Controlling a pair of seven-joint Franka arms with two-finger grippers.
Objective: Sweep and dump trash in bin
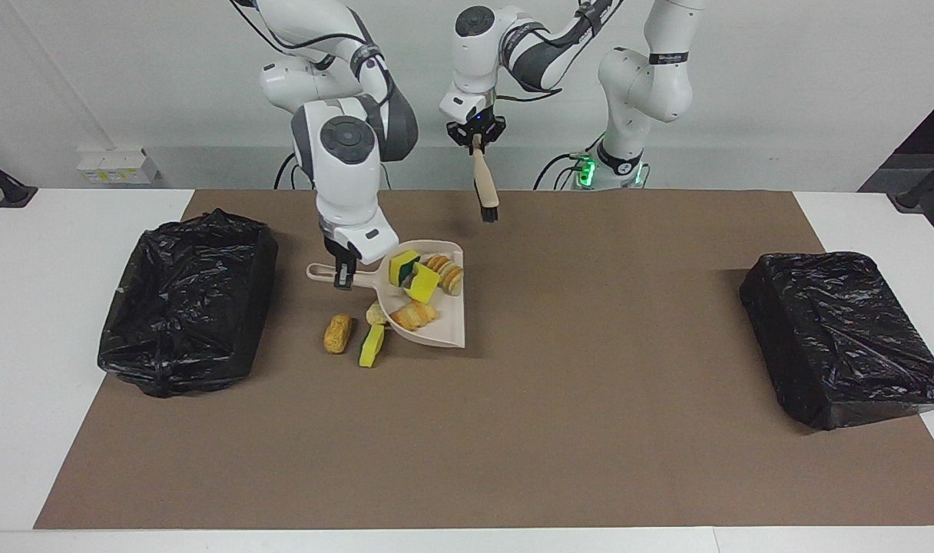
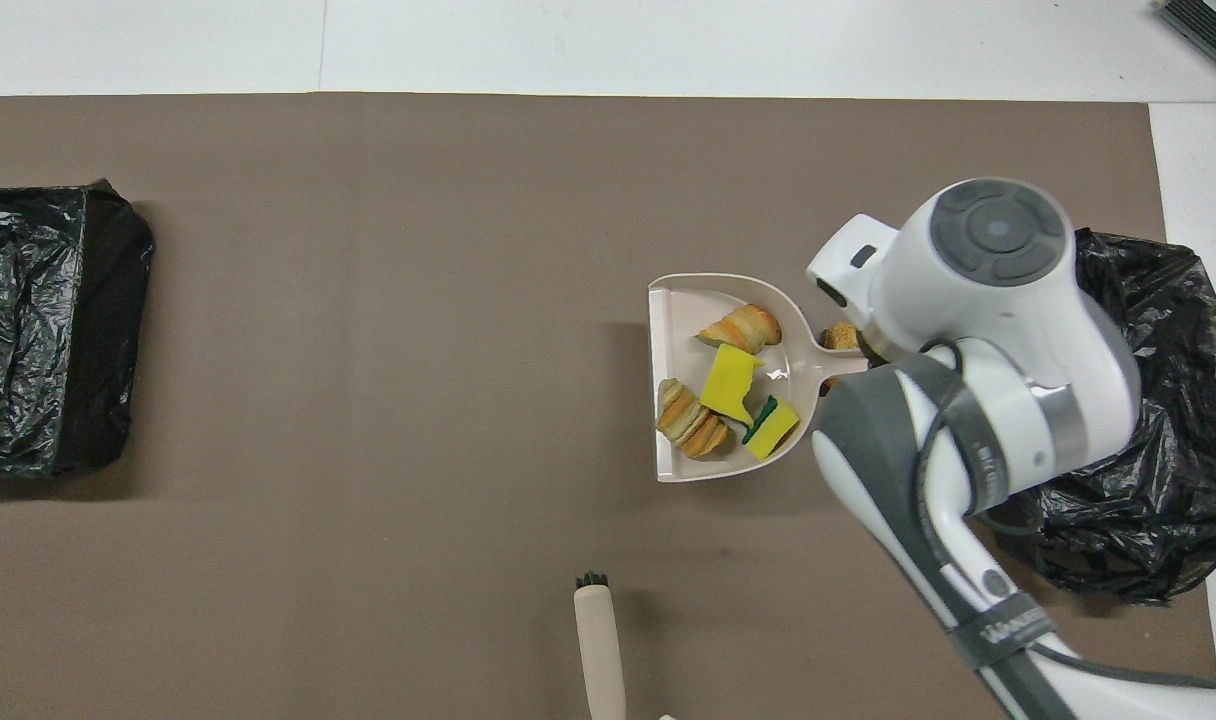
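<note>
My right gripper [image 1: 345, 275] is shut on the handle of the beige dustpan [image 1: 445, 332], which also shows in the overhead view [image 2: 680, 308]. In the pan lie several pieces of trash: a yellow sponge piece [image 1: 423, 285] [image 2: 728, 384], a yellow-green sponge piece [image 1: 403, 266] [image 2: 773, 427], and two bread-like lumps [image 1: 415, 314] [image 1: 447, 274]. Three scraps lie on the mat beside the pan, toward the right arm's end: a tan lump [image 1: 337, 332], a pale lump [image 1: 375, 312] and a yellow-green sponge piece [image 1: 372, 346]. My left gripper [image 1: 475, 140] is shut on the beige hand brush [image 1: 484, 187] [image 2: 598, 640], held in the air with its bristles down.
A bin lined with a black bag [image 1: 190, 299] [image 2: 1148, 450] stands at the right arm's end of the brown mat, close to the dustpan handle. A second black-bagged bin [image 1: 843, 338] [image 2: 38, 330] stands at the left arm's end.
</note>
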